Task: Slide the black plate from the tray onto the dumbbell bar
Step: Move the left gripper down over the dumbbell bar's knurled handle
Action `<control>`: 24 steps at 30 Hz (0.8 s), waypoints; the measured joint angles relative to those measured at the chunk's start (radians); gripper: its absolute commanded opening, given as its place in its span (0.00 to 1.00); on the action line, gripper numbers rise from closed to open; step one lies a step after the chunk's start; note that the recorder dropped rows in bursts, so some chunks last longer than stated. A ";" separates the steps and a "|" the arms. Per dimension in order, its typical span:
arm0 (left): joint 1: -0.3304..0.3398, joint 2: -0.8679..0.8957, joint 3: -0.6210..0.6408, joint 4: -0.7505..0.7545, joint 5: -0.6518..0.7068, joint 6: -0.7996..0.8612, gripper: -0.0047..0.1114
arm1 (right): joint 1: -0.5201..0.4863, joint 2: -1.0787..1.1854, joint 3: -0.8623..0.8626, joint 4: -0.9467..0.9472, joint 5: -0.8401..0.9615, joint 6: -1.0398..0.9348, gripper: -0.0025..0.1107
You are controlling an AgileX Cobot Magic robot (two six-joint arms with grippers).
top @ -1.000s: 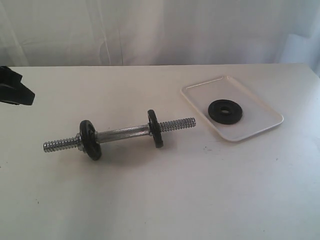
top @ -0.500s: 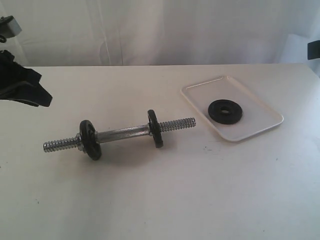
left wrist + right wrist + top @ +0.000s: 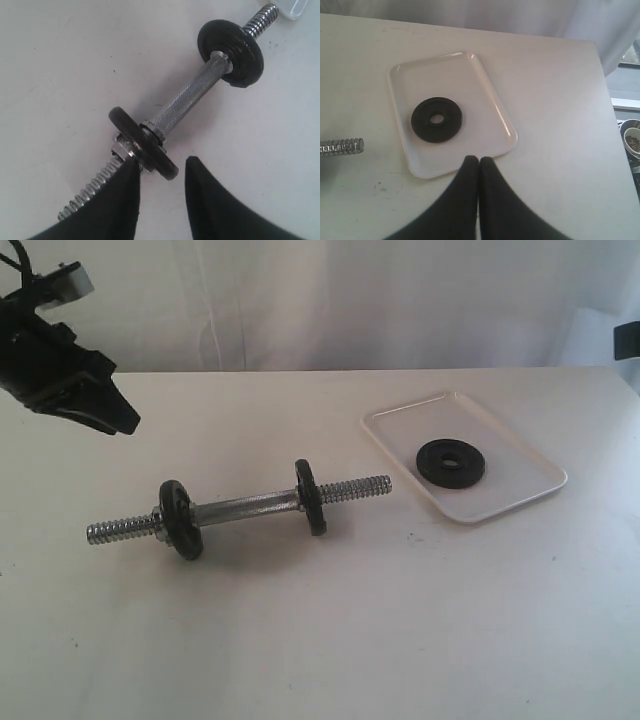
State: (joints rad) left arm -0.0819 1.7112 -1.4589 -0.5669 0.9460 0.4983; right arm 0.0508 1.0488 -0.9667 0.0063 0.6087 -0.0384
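in the exterior view the left gripper (image 3: 100, 405) is cut off by the frame edge, and its fingers merge into one dark shape there. of the right arm, that view catches only a dark sliver at the frame edge, on the side of the tray (image 3: 500, 435) away from the dumbbell bar (image 3: 245, 507).

the left wrist view shows just a corner of the tray. one black finger (image 3: 115, 210) hides part of the bar's threaded end farthest from the tray. the right wrist view has only the tip of the bar's other threaded end, the rest cut off. a bowl-like thing (image 3: 632, 140) beyond the table (image 3: 400, 620) edge is too cropped to name.

the bar lies flat on the table, near the tray but not touching it. its long axis runs toward the tray, with a bare threaded end pointing at the tray's rim. two black discs (image 3: 311, 497) stand upright on the bar, either side of its knurled middle.

the black plate (image 3: 432, 462) lies flat inside the tray, hole facing up, clear of the rim all round.

the left gripper hangs above the disc farther from the tray, fingers spread with nothing between them. the right gripper (image 3: 479, 160) looks down on the tray, fingers pressed together and empty.
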 measured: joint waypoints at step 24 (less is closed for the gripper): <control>-0.206 0.279 -0.155 -0.037 -0.019 0.354 0.53 | 0.000 0.000 0.000 -0.006 0.018 0.000 0.02</control>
State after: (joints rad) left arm -0.2881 1.9901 -1.6137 -0.6042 0.9273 0.8521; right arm 0.0508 1.0488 -0.9667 0.0000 0.6272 -0.0384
